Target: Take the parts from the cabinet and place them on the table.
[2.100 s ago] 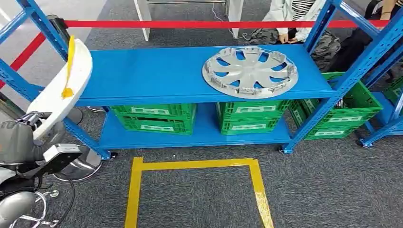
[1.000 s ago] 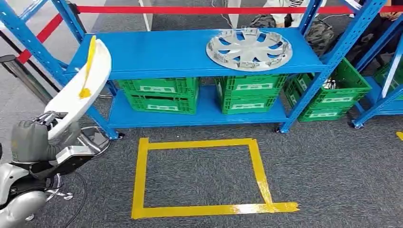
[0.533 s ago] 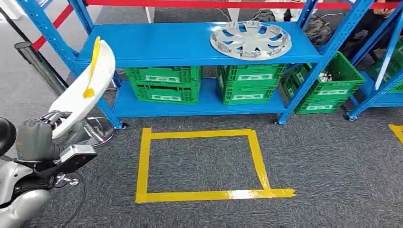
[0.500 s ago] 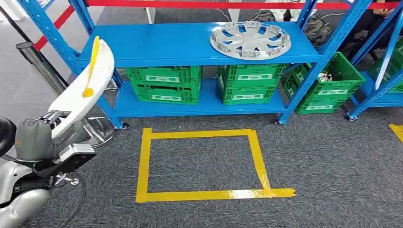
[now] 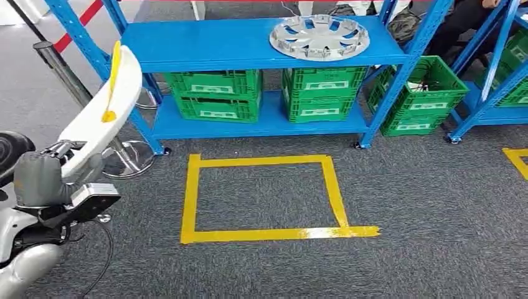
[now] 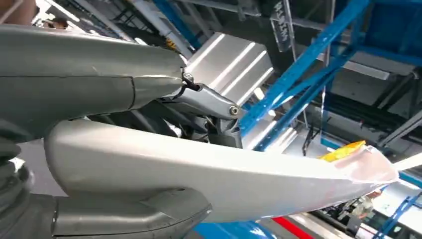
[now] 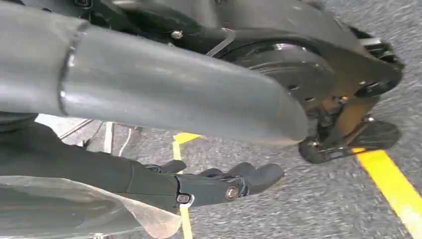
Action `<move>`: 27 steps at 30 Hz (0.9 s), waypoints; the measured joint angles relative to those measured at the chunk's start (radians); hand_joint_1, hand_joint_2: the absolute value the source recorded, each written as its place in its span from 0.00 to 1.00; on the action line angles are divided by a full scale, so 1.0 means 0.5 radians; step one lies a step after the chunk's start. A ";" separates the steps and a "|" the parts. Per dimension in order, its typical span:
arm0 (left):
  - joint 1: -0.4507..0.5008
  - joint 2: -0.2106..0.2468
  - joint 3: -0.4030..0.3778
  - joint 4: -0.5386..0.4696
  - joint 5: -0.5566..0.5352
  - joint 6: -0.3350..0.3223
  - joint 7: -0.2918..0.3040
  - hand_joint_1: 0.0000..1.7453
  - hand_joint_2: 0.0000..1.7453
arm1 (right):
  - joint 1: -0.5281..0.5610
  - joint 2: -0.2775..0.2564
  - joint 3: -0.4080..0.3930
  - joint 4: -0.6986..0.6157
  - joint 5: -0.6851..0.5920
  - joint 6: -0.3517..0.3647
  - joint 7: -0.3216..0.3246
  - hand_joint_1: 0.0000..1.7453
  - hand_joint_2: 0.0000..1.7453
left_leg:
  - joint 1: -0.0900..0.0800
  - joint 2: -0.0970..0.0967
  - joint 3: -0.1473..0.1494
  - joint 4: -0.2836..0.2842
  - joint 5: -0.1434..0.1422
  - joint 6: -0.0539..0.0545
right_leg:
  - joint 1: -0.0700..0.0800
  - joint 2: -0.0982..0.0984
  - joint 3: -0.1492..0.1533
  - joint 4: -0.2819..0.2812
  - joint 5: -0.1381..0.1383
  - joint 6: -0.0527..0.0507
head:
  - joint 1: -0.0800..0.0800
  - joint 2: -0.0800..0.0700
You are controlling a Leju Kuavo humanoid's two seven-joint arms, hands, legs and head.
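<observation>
Head view, left hand: our left hand (image 5: 43,177) grips the lower end of the white part (image 5: 103,112), which tilts up and away from us; a yellow strip (image 5: 112,78) runs along its upper edge.
Left wrist view: the thumb and darker fingers (image 6: 219,107) clamp either side of the white part (image 6: 209,172).
Right hand: in the right wrist view the right hand (image 7: 214,181) hangs over the carpet with fingers loosely extended and holding nothing.
Floor mark: the yellow tape square (image 5: 261,196) now lies whole in front of us; 2.1 s ago its near edge was out of view.
Change: the whole picture has shifted, so we judge that we have stepped back from the blue cabinet (image 5: 249,47); the things themselves have not moved.
Meaning for the task: we judge the white part is out of the cabinet and in carry; the table is still to be reached.
Left behind: the silver wheel cover (image 5: 319,36) lies flat on the top shelf.
Lower shelf: green crates (image 5: 218,93) carry pale label panels, too small to read.
Writing: we can read no brand or text anywhere.
</observation>
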 joint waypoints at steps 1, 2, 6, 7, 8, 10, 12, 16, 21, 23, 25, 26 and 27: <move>-0.010 -0.001 0.000 0.001 0.013 -0.008 -0.003 1.00 1.00 | -0.008 0.000 0.005 -0.002 0.000 0.000 0.000 0.00 0.00 | -0.007 0.000 -0.019 -0.007 -0.006 0.003 | -0.004 -0.001 -0.015 -0.001 0.030 0.012 | 0.000 0.000; -0.014 -0.001 -0.002 0.001 0.029 -0.014 -0.005 1.00 1.00 | -0.013 0.000 0.011 -0.002 0.000 0.000 -0.001 0.00 0.00 | -0.014 0.001 -0.035 -0.001 0.009 0.013 | -0.011 -0.001 -0.022 -0.010 0.054 0.024 | -0.002 0.000; -0.030 -0.011 -0.022 0.011 0.067 -0.027 -0.009 1.00 1.00 | -0.021 -0.006 0.040 -0.002 0.000 -0.001 -0.002 0.00 0.00 | 0.003 0.018 -0.141 -0.015 0.116 0.072 | -0.021 0.015 -0.121 0.156 -0.189 0.078 | 0.009 0.000; -0.033 -0.013 -0.026 0.014 0.074 -0.027 -0.011 1.00 1.00 | -0.023 -0.007 0.043 -0.002 0.000 -0.001 -0.004 0.00 0.00 | 0.003 0.018 -0.177 -0.015 0.145 0.072 | -0.027 0.015 -0.155 0.312 -0.313 0.089 | 0.009 0.000; -0.037 -0.015 -0.031 0.018 0.085 -0.027 -0.014 1.00 1.00 | -0.032 -0.008 0.047 -0.002 0.000 -0.001 -0.005 0.00 0.00 | 0.003 0.019 -0.213 -0.014 0.176 0.070 | -0.031 0.014 -0.185 0.471 -0.393 0.098 | 0.010 0.000; -0.041 -0.021 -0.043 0.029 0.092 -0.027 -0.019 1.00 1.00 | -0.040 -0.008 0.056 -0.002 0.000 -0.001 -0.008 0.00 0.00 | 0.004 0.021 -0.289 -0.011 0.231 0.063 | -0.039 0.014 -0.178 0.635 -0.342 0.111 | 0.012 0.000; -0.046 -0.026 -0.052 0.039 0.111 -0.027 -0.028 1.00 1.00 | -0.045 -0.009 0.058 -0.002 0.000 -0.002 -0.011 0.00 0.00 | 0.006 0.021 -0.366 -0.002 0.282 0.047 | -0.051 0.014 -0.015 0.512 -0.162 0.116 | 0.010 0.000; -0.074 -0.026 -0.052 0.050 0.133 -0.027 -0.040 1.00 1.00 | -0.059 -0.014 0.066 -0.002 0.000 -0.002 -0.012 0.00 0.00 | 0.001 0.021 -0.424 0.038 0.354 0.001 | -0.046 0.015 0.407 -0.092 -0.333 0.072 | 0.008 0.000; -0.105 -0.031 -0.089 0.072 0.150 -0.031 -0.042 1.00 1.00 | -0.061 -0.015 0.079 -0.002 -0.001 -0.002 -0.012 0.00 0.00 | 0.022 0.014 -0.487 0.177 0.210 -0.051 | -0.039 0.004 0.350 -0.092 -0.259 -0.019 | 0.005 0.000; -0.113 -0.034 -0.099 0.085 0.154 -0.031 -0.041 1.00 1.00 | -0.064 -0.015 0.086 -0.002 -0.001 -0.001 -0.012 0.00 0.00 | 0.022 0.013 -0.586 0.517 0.011 -0.063 | -0.033 0.001 0.312 -0.088 -0.229 -0.024 | 0.005 0.000; -0.113 -0.039 -0.108 0.100 0.172 -0.034 -0.041 1.00 1.00 | -0.063 -0.015 0.091 -0.002 0.000 -0.001 -0.015 0.00 0.00 | 0.022 0.012 -0.593 0.664 -0.023 -0.062 | -0.025 0.003 0.299 -0.082 -0.203 -0.025 | 0.007 0.000; -0.116 -0.040 -0.111 0.104 0.175 -0.039 -0.040 1.00 1.00 | -0.065 -0.015 0.092 0.000 -0.001 -0.002 -0.016 0.00 0.00 | 0.022 0.012 -0.535 0.595 0.022 -0.055 | -0.022 0.005 0.283 -0.076 -0.193 -0.024 | 0.004 0.000; -0.120 -0.040 -0.114 0.107 0.185 -0.041 -0.038 1.00 1.00 | -0.066 -0.015 0.095 0.000 -0.001 -0.002 -0.018 0.00 0.00 | 0.020 0.011 -0.440 0.455 0.093 -0.045 | -0.019 0.007 0.274 -0.069 -0.188 -0.021 | 0.006 0.000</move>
